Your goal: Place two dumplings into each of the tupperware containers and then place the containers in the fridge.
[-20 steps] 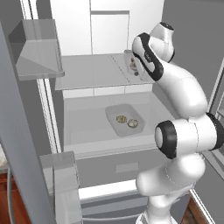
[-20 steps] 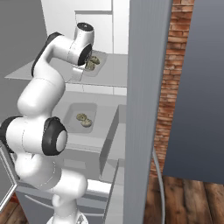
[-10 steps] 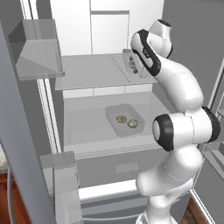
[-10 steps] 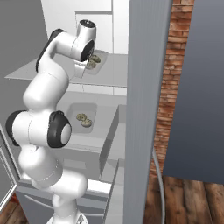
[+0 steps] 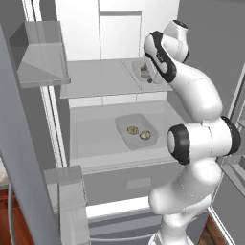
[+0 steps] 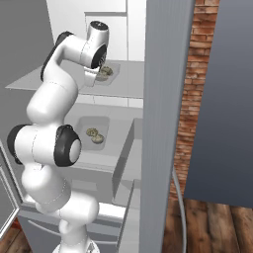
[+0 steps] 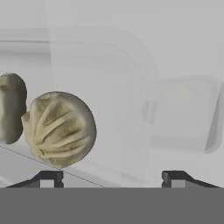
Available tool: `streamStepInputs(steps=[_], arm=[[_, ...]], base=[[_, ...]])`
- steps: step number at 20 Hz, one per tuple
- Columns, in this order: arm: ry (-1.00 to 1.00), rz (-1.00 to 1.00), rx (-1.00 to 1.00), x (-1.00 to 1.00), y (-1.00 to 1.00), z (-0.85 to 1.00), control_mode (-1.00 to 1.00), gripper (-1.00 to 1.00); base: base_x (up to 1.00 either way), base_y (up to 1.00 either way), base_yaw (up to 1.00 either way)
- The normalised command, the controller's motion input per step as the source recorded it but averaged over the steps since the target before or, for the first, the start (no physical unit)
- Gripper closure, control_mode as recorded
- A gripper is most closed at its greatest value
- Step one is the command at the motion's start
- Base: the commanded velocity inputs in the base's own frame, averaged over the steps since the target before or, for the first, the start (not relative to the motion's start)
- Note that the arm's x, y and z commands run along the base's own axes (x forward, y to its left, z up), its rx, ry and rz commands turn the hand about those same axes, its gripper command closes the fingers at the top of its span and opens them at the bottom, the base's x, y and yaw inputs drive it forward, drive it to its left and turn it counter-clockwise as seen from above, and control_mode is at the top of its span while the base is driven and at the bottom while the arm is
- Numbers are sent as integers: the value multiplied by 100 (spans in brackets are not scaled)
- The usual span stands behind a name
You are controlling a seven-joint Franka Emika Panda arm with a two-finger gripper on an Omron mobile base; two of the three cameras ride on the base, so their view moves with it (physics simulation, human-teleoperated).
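Inside the open fridge, one tupperware container rests at the right end of the upper shelf and holds two dumplings. My gripper hovers at that tub's near rim, open, its fingertips wide apart with nothing between them. On the shelf below stands the other tupperware container, with two dumplings lying in it.
The fridge door swings out on the left with clear bins on it. Another door panel stands upright to the right, and a brick wall lies beyond it. A drawer front sits under the lower shelf.
The gripper has gone from shut to open beside the upper tub. The arm's upper links shifted slightly. The upper tub has gone from tilted to flat on its shelf; the lower tub stays where it was.
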Motion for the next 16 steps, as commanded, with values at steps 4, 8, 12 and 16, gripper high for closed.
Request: streamStepInputs(steps=[4, 8, 12, 16], arm=[[-18, 0, 0, -32, -6, 2, -100, -100], [-15, 0, 0, -57, -9, 16, -100, -100], [-3, -1, 0, -98, -3, 24, -100, -100], [0, -3, 0, -99, 0, 12, -100, -100]], base=[[0, 0, 0], [0, 0, 0], [0, 0, 0], [0, 0, 0]])
